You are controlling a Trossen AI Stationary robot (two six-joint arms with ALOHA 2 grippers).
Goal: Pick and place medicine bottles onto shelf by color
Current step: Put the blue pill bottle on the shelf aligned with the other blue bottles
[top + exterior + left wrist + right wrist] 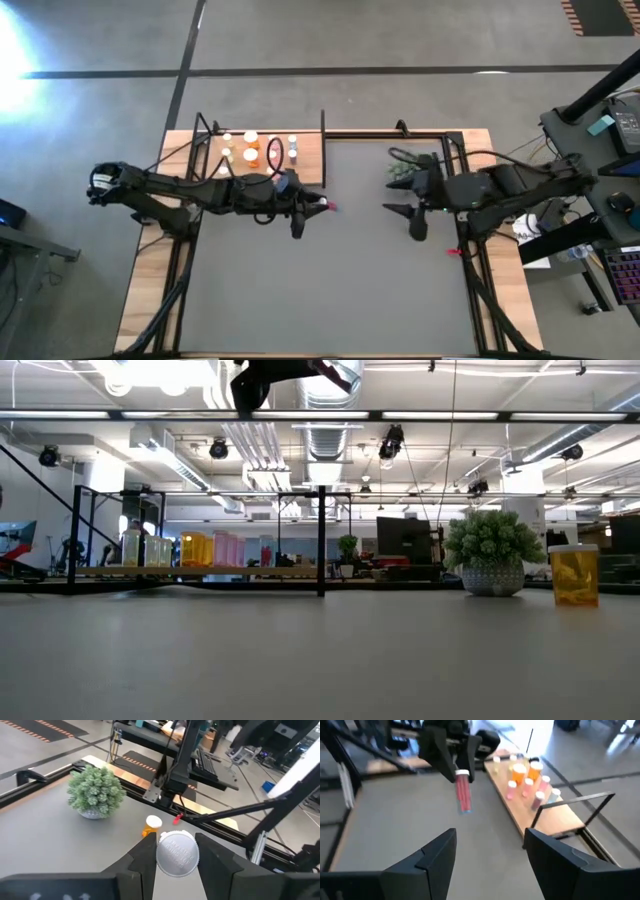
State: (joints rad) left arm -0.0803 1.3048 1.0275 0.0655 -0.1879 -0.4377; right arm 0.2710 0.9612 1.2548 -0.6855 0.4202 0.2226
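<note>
Writing: the round white cap [177,853] seen end-on between the left gripper's fingers carries embossed lettering, too blurred to read. No brand or label legible on any bottle.

Left gripper [322,205]: raised above the mat, fingers pinching a slim pink-red medicine bottle with a white cap [463,792] by its cap end; the body hangs free below the fingers (clear in the right wrist view). Behind this gripper lies the flat light-wood shelf with thin black upright posts [310,160], holding a cluster of small white-capped bottles [252,148], orange, pink and pale ones, upright and near one another.

Right gripper [408,220]: facing the left gripper across a bare gap, its two dark fingers spread wide with nothing between them.

One orange cylindrical bottle with a white cap [150,826] stands alone on the mat beyond the left gripper's tips, just beside a small green bushy plant in a pale patterned pot [95,791] (the low view shows this bottle upright).

Surface: large flat grey mat [330,290] over a wooden table rim [140,290], black frame rails along the edges.

Room: grey concrete floor with dark seams, open ceiling with white ducts and strip lights, desks with keyboards and monitors to the right arm's side.
</note>
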